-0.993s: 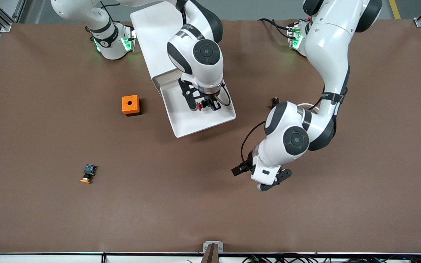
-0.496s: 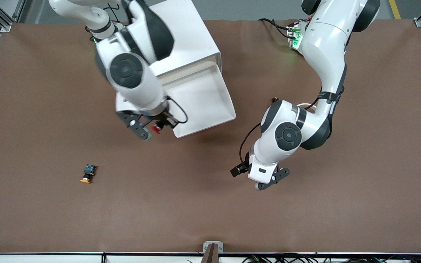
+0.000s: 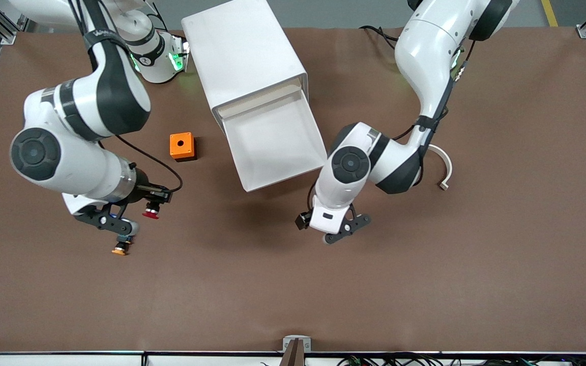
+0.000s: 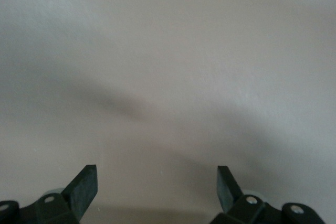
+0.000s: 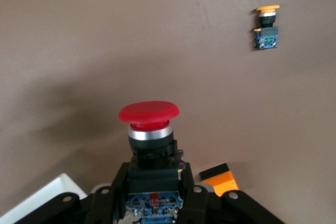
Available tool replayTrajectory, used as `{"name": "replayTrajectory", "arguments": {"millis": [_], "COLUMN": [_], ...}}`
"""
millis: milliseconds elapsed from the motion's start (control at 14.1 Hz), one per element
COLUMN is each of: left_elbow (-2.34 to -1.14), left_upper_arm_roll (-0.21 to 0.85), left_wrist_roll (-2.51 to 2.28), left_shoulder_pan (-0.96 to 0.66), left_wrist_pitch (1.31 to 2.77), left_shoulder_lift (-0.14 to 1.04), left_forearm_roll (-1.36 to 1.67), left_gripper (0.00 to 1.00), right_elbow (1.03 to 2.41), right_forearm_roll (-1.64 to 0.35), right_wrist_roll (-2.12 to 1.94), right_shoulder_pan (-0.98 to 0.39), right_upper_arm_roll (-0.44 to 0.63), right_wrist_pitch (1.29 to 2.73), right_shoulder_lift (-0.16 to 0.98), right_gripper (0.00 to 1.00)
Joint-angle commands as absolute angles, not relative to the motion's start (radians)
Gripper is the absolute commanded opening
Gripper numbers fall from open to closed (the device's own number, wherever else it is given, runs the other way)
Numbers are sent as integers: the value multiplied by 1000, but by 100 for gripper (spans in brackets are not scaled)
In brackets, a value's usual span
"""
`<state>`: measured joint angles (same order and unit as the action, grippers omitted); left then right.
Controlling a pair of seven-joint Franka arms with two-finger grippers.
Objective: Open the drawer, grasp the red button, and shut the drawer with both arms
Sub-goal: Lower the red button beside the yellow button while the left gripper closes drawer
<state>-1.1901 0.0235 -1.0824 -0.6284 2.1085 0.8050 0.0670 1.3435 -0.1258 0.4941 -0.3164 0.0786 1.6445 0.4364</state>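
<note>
Moved: right hand [image 3: 143, 203] swung off white plastic drawer [image 3: 272, 147], out over brown surface [image 3: 293, 284].
Right hand: clamped on small red-capped, black-bodied button [image 5: 149, 135].
Left hand [image 4: 157, 192]: wide, empty, near drawer front.
Handling: button light, rigid; hold the black body.

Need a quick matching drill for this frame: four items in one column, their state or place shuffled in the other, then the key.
Items:
1. red button
2. drawer
3. left gripper
4. orange box

States or places:
A. pulled out of the white cabinet, nothing visible in it
B. open, holding nothing, over bare table
C. on the table beside the drawer, toward the right arm's end
D. clamped in the right gripper, up off the table

Pairs: 1-D, 2-A, 3-B, 4-C
</note>
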Motion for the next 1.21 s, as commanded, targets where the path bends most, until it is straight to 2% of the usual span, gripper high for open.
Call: {"name": "replayTrajectory", "arguments": {"millis": [0,354,638,922,1134], "left_elbow": [-1226,-1262,-1266,-1281,-1281], "left_upper_arm_roll": [11,12,17,26,70], "left_wrist_roll": [-1101,-1127,-1201,-1216,-1250], "left_shoulder_pan": [-687,-770,-813,-856,-859], "left_wrist_pitch": [2100,2076,2028,1959,1945], "left_shoulder_lift": [781,779,776,753,753], "left_forearm_roll": [34,8,9,23,25], "left_gripper": [100,100,100,100,100], "right_elbow": [1365,1425,1433,1535,1565], "right_forearm_roll": [-140,-140,-138,-138,-141], "right_wrist_roll": [428,303,261,242,242], "right_shoulder_pan": [-282,-184,-130,-115,-126], "right_upper_arm_roll": [61,61,61,60,58], "right_wrist_pitch": [1686,1891,1985,2152,2181], "right_shoulder_lift": [443,586,670,698,709], "right_gripper": [1,1,2,2,2]}}
